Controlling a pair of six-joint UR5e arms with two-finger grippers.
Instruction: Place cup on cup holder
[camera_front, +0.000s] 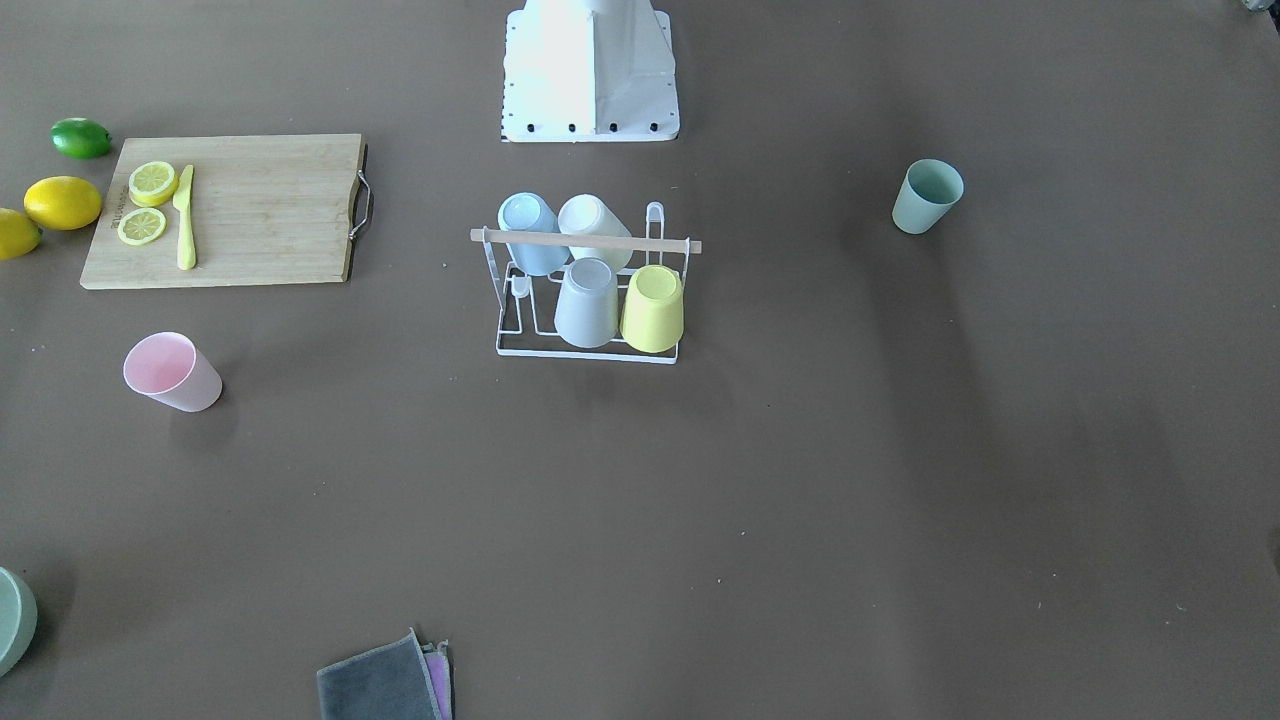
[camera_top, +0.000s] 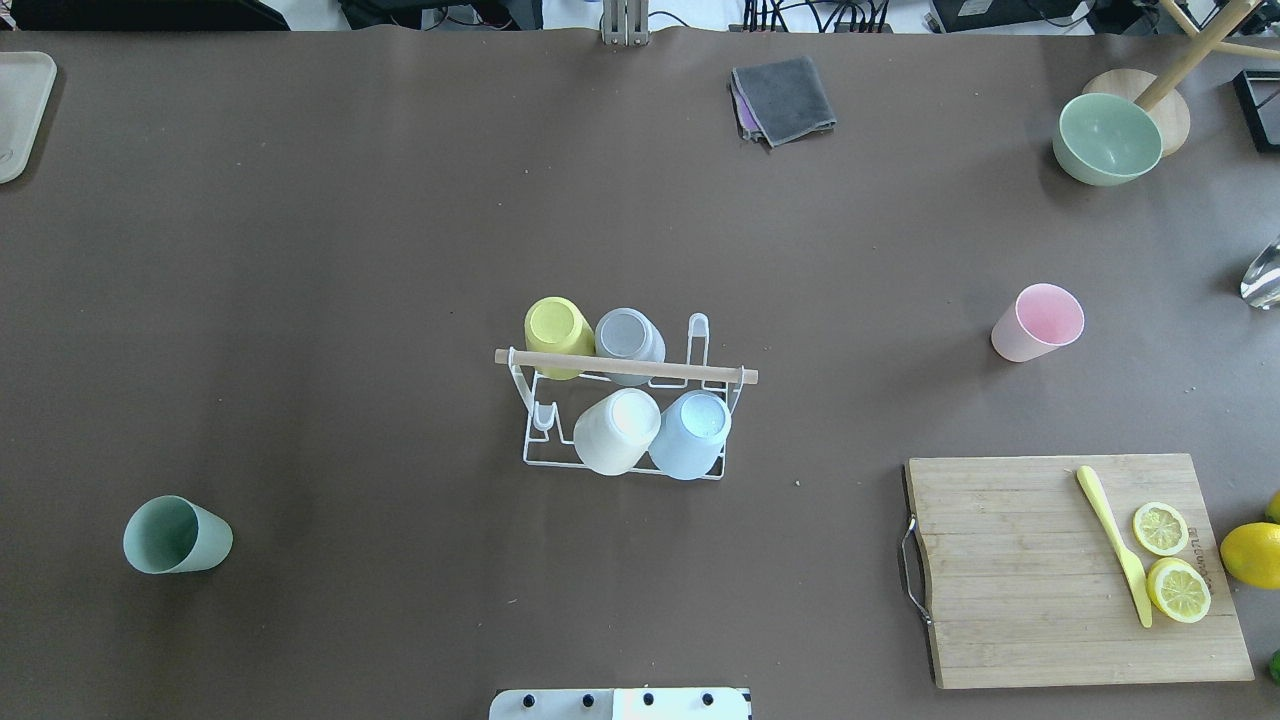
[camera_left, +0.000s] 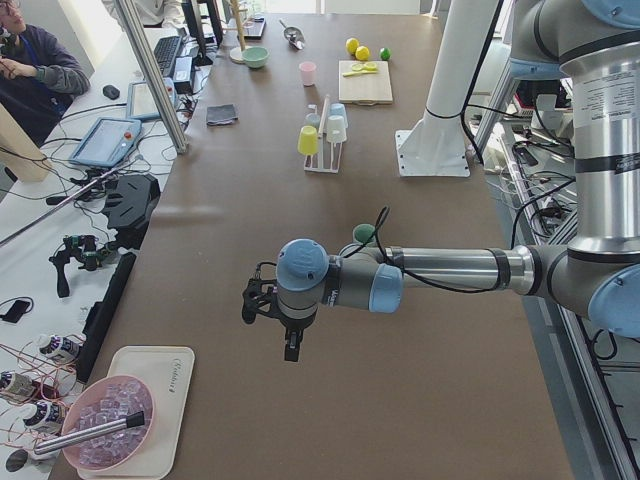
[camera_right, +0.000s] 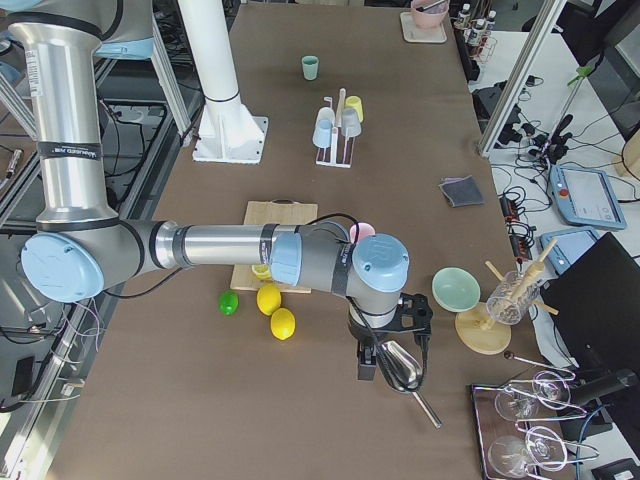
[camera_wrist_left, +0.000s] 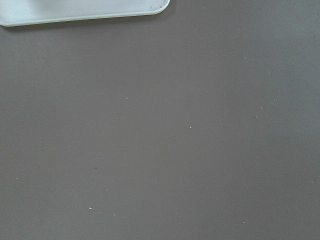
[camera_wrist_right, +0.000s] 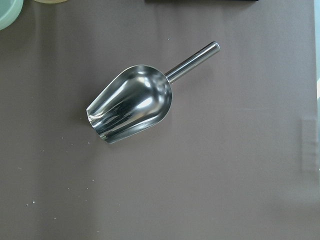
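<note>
Brown paper covers the table (camera_top: 400, 250), and at its middle stands the cup holder (camera_top: 548, 440), already carrying four upturned cups: the yellow cup (camera_top: 556, 335) and grey cup (camera_top: 628, 335) in the far row, and the white cup (camera_top: 612, 432) and blue cup (camera_top: 692, 436) in the near row. We see two prongs bare: the far free prong (camera_top: 698, 327) just beside the grey cup, and the near free prong (camera_top: 543, 415) just beside the white one. Two cups stand mouth-up, well apart from the rack: the green cup (camera_top: 177, 536) on the left arm's side and the pink cup (camera_top: 1038, 322) on the right's.

Neither arm has begun, as we judge it. The left gripper (camera_left: 291, 350) hangs over bare table at one end. The right gripper (camera_right: 366, 372) hangs above a steel scoop (camera_wrist_right: 131, 105) at the other. Both show only in the side views, so we cannot tell how their jaws stand.

To do this well, we would pair each cup with its nearer prong: green to the near one, pink to the far one. We would grip the cup by its wall, leaving the mouth free, and turn it over in the air away from the rack. Then we would lower it straight down over the prong, clear of the wooden rod (camera_top: 625, 367) and the neighbouring cup, since the light wire rack would likely slide if nudged.
</note>
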